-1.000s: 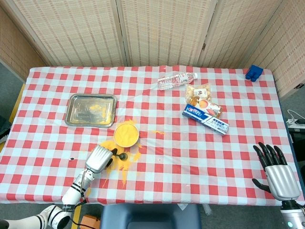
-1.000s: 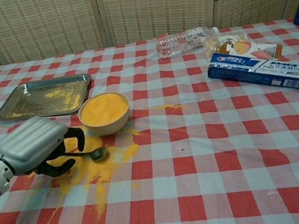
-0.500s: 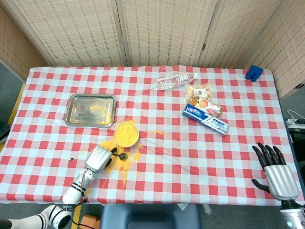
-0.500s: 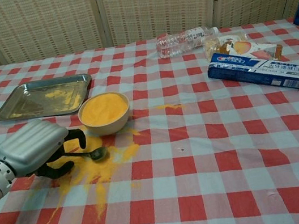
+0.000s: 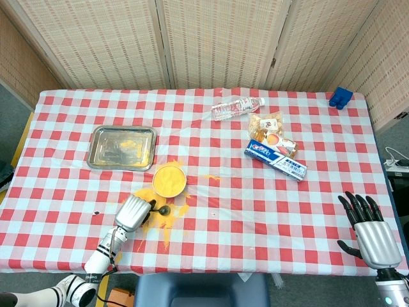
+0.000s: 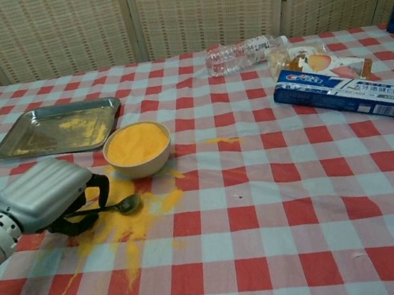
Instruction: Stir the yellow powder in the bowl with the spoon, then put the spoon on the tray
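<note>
The robot's silver left hand (image 6: 42, 196) is lying low on the red and white checked tablecloth (image 6: 283, 209), just in front of the small cream bowl of yellow powder (image 6: 136, 147). Its dark fingers (image 6: 101, 191) are curling down and in around the handle of the small grey metal spoon (image 6: 120, 206) — the handle is going in under the fingers, and the round end of the spoon is sticking out past the fingertips, toward the middle of the table. The spoon's round end is sitting on the cloth in a patch of spilled yellow powder (image 6: 130, 223), near the bowl but not in it. The hand looks like it is gripping the handle, though the palm is hiding most of it. From the head view the left hand (image 5: 133, 213) is showing the same thing, with the spoon (image 5: 163, 209) poking out beside the bowl (image 5: 169, 180). The flat silver metal tray (image 6: 58, 130) is resting behind the bowl to the left, with a little yellow dust on it, and it is well apart from the spoon. The robot's right hand (image 5: 372, 232) is waiting far off at the other edge of the table — its black fingers are spread apart and pointing up, holding nothing. A clear plastic bottle (image 6: 246, 54) is lying on its side at the back, and a blue and white long box (image 6: 339, 94) is lying near a packet of snacks (image 6: 311, 62).
</note>
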Motion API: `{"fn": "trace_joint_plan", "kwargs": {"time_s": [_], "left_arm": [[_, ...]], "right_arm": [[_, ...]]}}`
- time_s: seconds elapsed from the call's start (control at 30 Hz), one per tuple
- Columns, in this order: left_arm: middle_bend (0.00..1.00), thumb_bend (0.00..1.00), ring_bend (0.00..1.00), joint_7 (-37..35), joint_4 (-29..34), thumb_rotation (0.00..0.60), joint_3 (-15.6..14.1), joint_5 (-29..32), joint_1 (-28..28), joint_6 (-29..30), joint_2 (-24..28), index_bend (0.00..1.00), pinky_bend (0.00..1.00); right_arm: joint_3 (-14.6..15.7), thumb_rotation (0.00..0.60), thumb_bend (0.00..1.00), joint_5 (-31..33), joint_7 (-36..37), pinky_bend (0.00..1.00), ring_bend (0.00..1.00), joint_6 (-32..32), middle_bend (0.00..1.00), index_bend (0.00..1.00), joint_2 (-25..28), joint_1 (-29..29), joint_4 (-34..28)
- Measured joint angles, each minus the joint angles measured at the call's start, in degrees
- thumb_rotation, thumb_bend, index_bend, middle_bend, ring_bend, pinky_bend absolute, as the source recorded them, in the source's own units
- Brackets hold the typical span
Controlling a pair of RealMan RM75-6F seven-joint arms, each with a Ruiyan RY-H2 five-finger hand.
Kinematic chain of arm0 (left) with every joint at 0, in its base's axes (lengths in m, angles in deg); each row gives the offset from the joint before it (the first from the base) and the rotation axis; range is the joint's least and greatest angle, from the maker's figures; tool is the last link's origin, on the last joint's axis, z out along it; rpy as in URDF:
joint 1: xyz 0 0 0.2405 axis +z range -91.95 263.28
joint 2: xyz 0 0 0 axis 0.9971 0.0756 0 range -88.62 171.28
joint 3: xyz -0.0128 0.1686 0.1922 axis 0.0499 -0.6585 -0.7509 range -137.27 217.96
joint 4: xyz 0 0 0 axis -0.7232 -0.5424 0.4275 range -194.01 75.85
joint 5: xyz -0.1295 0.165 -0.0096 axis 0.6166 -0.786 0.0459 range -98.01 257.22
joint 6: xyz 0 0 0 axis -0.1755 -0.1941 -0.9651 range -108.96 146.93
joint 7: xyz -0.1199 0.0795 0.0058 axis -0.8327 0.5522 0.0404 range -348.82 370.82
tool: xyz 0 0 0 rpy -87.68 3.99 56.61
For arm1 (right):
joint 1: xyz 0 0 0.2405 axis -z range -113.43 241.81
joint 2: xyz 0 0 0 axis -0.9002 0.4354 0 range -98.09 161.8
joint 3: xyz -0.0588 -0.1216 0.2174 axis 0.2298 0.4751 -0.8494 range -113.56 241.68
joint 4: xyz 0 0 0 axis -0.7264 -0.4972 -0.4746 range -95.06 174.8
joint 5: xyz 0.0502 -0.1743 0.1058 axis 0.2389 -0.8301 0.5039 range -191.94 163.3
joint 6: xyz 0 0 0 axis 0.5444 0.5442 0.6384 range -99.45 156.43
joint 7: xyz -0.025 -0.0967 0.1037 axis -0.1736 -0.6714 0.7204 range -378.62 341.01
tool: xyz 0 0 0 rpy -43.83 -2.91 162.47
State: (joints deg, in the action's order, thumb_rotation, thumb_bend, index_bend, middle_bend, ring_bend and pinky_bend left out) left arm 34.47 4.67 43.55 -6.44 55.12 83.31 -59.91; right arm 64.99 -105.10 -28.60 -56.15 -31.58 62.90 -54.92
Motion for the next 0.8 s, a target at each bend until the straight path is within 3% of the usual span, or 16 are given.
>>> {"fn": "trace_joint_plan", "kwargs": {"time_s": [0.3,0.8], "left_arm": [[1.0,0.42,1.0,0.3,-0.2,0.6,-0.1,0.7,-0.1,0.0,0.0,0.51,1.0],[1.0,0.42,1.0,0.1,-0.6,0.6,-0.4,1.0,-0.1,0.8,-0.2,0.6,1.0]], "right_arm": [[0.1,0.6,0.04,0.0,0.0,0.0,0.0,-0.1,0.0,0.0,0.0,0.0,-0.1],[0.1,0.6,0.05,-0.1,-0.2,0.0,0.0,-0.1,0.0,0.0,0.0,0.0,0.0]]}}
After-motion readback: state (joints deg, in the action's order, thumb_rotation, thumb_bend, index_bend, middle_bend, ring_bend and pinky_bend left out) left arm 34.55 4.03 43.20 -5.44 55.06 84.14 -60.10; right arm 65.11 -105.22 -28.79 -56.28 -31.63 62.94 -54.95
